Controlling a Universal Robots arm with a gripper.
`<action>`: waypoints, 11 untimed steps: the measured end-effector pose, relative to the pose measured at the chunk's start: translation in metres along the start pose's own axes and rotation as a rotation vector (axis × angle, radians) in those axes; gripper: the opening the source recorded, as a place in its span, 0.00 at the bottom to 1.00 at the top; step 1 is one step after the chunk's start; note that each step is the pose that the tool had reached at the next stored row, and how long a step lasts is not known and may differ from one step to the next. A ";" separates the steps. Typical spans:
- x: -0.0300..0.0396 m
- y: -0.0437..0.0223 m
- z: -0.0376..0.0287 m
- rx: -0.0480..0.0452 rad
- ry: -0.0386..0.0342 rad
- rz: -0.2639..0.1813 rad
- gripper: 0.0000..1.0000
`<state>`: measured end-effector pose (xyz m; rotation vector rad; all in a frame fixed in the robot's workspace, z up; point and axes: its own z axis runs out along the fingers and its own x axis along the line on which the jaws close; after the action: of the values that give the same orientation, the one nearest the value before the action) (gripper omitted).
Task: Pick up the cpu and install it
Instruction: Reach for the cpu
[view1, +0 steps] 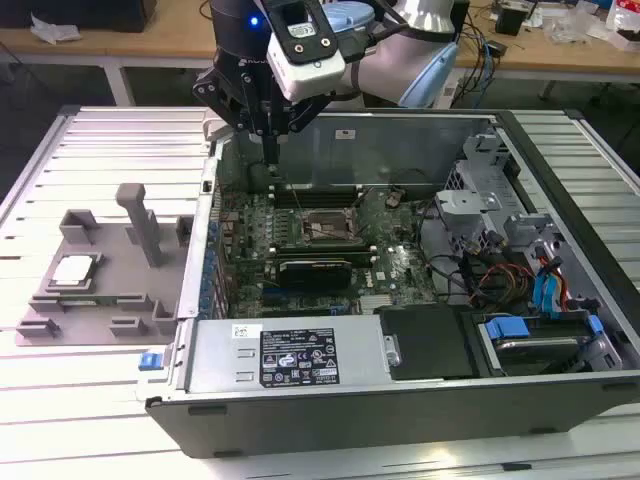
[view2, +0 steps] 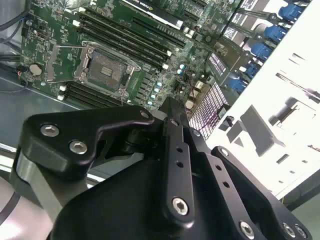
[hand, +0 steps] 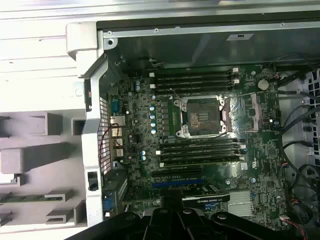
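The claw (view1: 270, 152) hangs with its fingers pressed together, holding nothing, above the back of the open case (view1: 420, 135), near the socket (view1: 322, 228). The cpu (view1: 75, 270) lies well apart from it (toward the exterior view's left) on the grey fixture (view1: 120, 300).

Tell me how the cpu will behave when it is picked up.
Probably stiff: the cpu is a flat square with a metal top. Perhaps slippery, since that top looks smooth. Unlikely to roll: it lies flat on the grey fixture.
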<state>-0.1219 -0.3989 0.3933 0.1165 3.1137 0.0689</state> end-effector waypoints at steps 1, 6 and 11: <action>0.0000 0.0000 0.0000 0.0000 0.0000 0.000 0.11; 0.0000 0.0000 0.0000 0.0000 0.0000 0.000 0.11; 0.0006 0.0000 0.0000 0.0000 0.0000 0.000 0.11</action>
<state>-0.1225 -0.3988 0.3933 0.1164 3.1137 0.0688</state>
